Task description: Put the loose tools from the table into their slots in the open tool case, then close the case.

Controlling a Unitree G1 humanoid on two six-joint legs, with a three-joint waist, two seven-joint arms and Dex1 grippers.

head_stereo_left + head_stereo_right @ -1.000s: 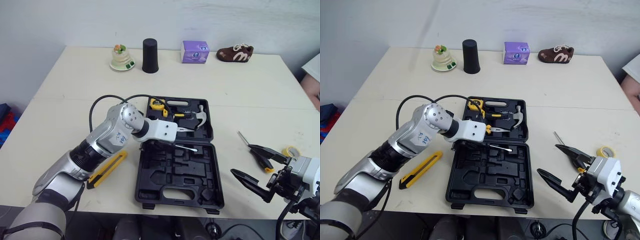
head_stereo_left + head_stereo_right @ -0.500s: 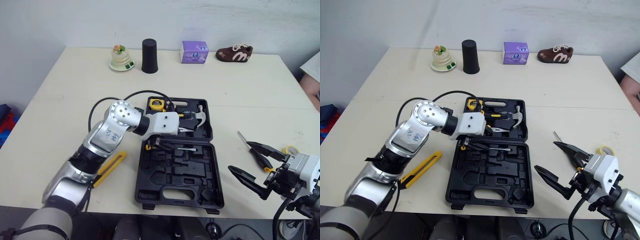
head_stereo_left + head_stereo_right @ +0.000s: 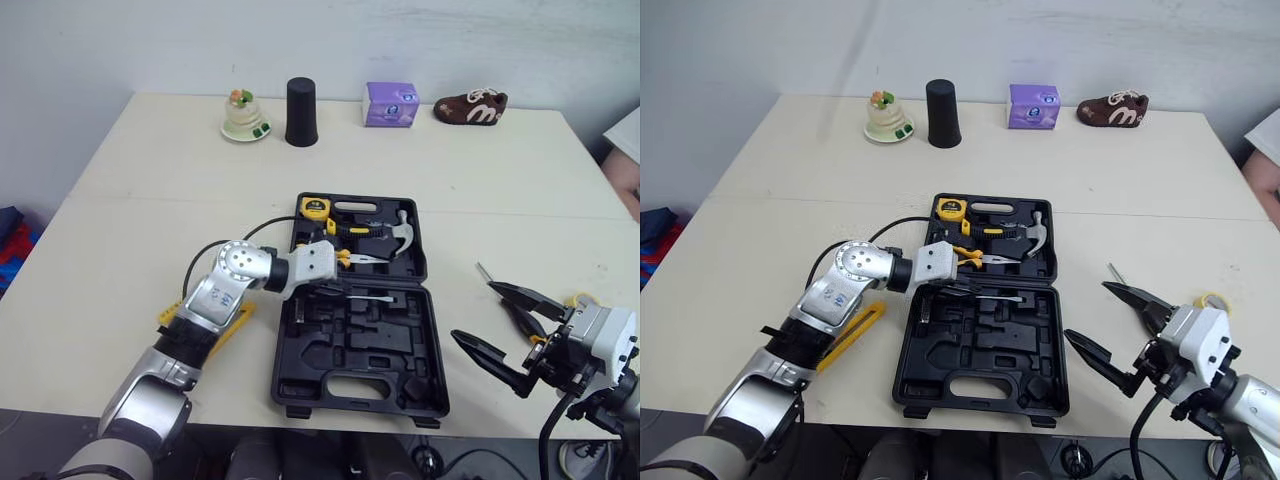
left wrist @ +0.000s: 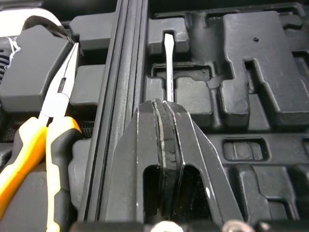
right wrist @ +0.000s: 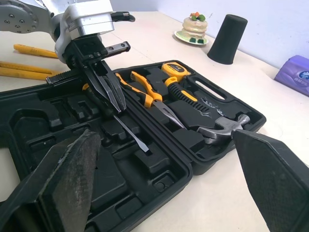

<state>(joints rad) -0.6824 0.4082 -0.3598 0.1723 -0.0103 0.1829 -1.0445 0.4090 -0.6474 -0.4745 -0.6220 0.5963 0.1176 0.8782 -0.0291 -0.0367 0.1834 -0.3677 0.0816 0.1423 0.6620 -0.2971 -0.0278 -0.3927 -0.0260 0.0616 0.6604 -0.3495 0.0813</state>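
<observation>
The open black tool case (image 3: 432,398) lies in the middle of the table. Its far half holds a yellow tape measure (image 3: 316,208), yellow-handled pliers (image 4: 36,140) and a hammer (image 3: 402,230). A screwdriver (image 3: 370,297) lies across the near half's top slots. My left gripper (image 3: 338,289) is shut just above its handle, with the shaft running out past the fingertips (image 4: 166,104). A yellow utility knife (image 3: 853,335) lies on the table left of the case. My right gripper (image 3: 503,325) hangs open near the front right edge, with a black-and-yellow screwdriver (image 3: 527,322) on the table behind it.
Along the far edge stand a cake figurine (image 3: 244,115), a black cup (image 3: 300,112), a purple box (image 3: 390,104) and a brown shoe (image 3: 470,107). A yellow tape roll (image 3: 579,298) lies at right. A person's sleeve (image 3: 626,128) shows at the right edge.
My left gripper has gone from open to shut over the screwdriver, and its forearm has dropped lower at the case's left side. The right gripper stays open in place.
</observation>
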